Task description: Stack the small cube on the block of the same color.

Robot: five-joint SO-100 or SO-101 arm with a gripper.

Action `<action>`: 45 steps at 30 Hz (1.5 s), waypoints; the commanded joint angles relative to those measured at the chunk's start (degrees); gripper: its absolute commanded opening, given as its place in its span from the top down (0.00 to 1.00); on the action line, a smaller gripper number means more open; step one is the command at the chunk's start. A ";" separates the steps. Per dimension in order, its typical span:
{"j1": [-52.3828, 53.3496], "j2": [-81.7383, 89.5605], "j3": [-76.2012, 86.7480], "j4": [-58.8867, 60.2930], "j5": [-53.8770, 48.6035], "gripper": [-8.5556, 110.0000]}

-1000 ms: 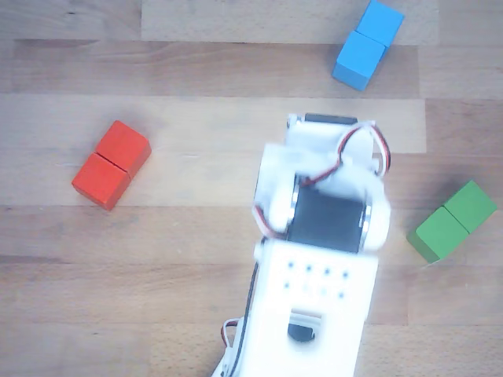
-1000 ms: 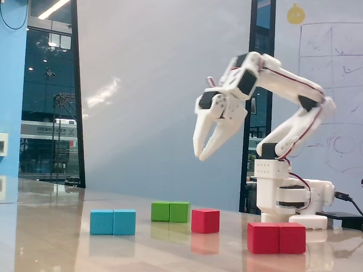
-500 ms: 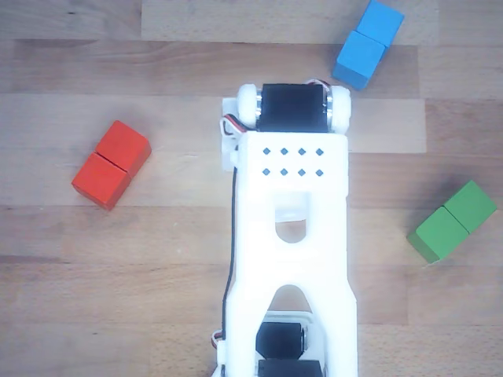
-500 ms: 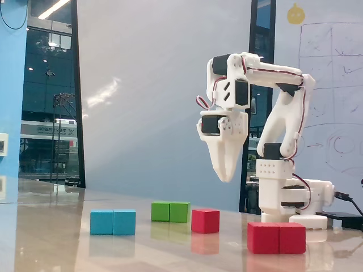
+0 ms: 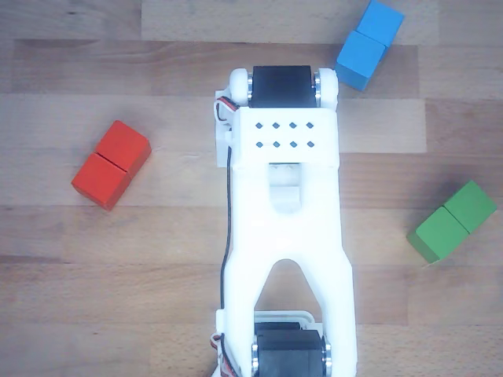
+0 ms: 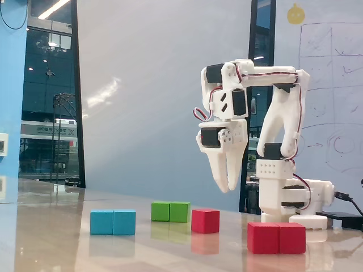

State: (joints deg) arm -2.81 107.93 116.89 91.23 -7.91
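Note:
In the fixed view the small cube [image 6: 205,220], plain red, rests on the table between the green block and the arm's base. The red block of the same color [image 6: 277,237], two cubes long with a seam, lies nearer the camera to the right; the other view shows it at the left [image 5: 110,163]. My gripper [image 6: 228,188] points straight down, a little above and slightly right of the small cube, fingers together and holding nothing. In the other view the white arm [image 5: 287,220] hides the small cube and the gripper.
A blue block [image 6: 113,221] lies at the left and a green block [image 6: 170,211] behind the cube. The other view shows the blue block [image 5: 369,43] top right and the green block [image 5: 452,221] at the right. The arm's base [image 6: 289,204] stands at the right.
The arm has folded in and the gripper has swung from a tilted, open pose to pointing straight down, dropping lower toward the small cube. The blocks have not moved.

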 commanded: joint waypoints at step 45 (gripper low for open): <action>7.03 -16.70 -5.10 -8.61 -0.35 0.69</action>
State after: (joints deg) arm 3.60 91.23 116.89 83.14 -7.91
